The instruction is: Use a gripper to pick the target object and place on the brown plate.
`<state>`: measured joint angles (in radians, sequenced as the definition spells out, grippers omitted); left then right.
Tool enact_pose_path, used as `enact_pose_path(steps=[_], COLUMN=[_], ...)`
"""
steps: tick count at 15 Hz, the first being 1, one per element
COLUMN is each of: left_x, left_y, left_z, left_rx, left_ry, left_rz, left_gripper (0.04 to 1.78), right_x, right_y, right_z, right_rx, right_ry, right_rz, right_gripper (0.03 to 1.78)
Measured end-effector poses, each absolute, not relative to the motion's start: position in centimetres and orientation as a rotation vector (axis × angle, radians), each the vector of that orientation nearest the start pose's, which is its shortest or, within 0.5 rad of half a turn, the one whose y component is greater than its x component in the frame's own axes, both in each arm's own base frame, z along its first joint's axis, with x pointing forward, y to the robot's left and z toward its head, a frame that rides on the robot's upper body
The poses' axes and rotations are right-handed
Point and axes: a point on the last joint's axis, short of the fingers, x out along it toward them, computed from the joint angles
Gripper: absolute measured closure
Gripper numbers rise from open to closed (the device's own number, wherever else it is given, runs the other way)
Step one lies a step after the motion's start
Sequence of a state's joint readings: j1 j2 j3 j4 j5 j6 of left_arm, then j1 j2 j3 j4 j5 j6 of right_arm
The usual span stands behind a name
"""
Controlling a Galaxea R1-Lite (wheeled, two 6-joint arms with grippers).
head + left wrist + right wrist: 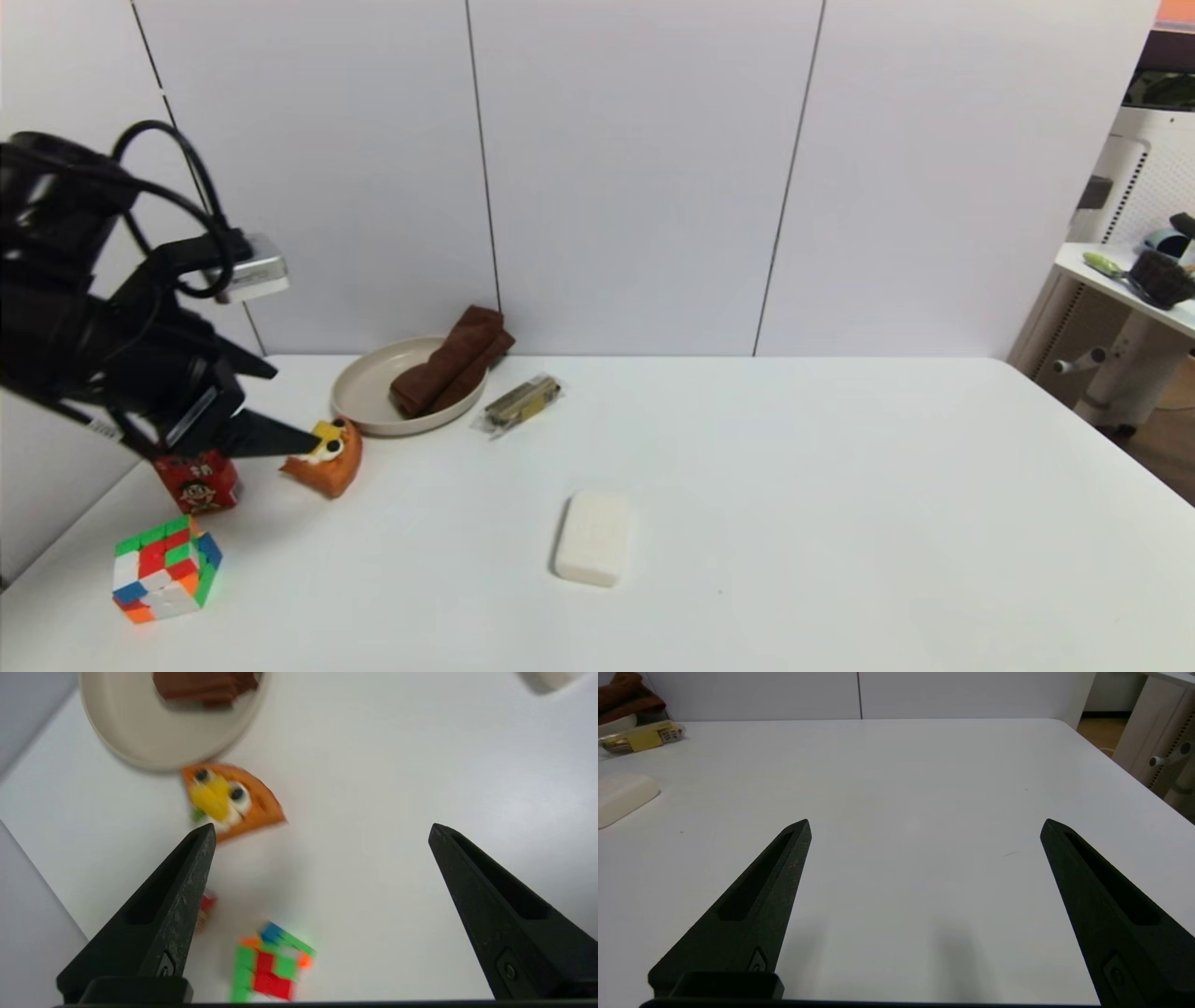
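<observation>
The dark brown folded towel lies across the beige plate at the back left of the table, its far end over the rim against the wall. It also shows in the left wrist view on the plate. My left gripper is open and empty, raised above the table's left side, in front of the plate and the orange toy. In its wrist view the left gripper holds nothing. My right gripper is open and empty over bare table on the right; it is out of the head view.
An orange bird-face toy, a small red box and a colourful puzzle cube sit on the left. A wrapped snack bar lies right of the plate. A white soap-like bar lies mid-table. A side table stands far right.
</observation>
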<state>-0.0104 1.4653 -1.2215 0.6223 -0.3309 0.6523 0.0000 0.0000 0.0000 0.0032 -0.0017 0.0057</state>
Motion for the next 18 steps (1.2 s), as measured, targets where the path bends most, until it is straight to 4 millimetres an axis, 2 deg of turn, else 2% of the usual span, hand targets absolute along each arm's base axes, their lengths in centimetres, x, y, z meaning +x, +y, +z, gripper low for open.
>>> enact_pose_path(steps=[1,3,5,8,11,14,18], left_x=[19.0,13.4,9.1,4.4,1.3,-0.7,-2.0], left_y=[-0.9,-0.8,-0.7,-0.5,-0.2,-0.1,-0.1], left_z=[24.6,22.2,18.7,14.6,11.3,8.6,7.7], left_rx=[0.422,0.345,0.283,0.255,0.246,0.206,0.167], left_ry=[0.705,0.666,0.589,0.364,0.199,0.152,0.034], left_rz=[-0.552,-0.49,-0.419,-0.272,-0.138,-0.094,-0.066], left_gripper=[0.17,0.16,0.15,0.15,0.14,0.13,0.13], right_x=[-2.3,-2.3,-2.3,-2.3,-2.3,-2.3,-2.3], right_y=[0.0,0.0,0.0,0.0,0.0,0.0,0.0], right_z=[7.5,7.5,7.5,7.5,7.5,7.5,7.5], right_rx=[0.006,0.006,0.006,0.006,0.007,0.006,0.006], right_ry=[0.003,0.003,0.003,0.003,0.003,0.003,0.003], right_rz=[-0.002,-0.002,-0.002,-0.002,-0.001,-0.001,-0.002], right_gripper=[0.11,0.11,0.11,0.11,0.11,0.11,0.11])
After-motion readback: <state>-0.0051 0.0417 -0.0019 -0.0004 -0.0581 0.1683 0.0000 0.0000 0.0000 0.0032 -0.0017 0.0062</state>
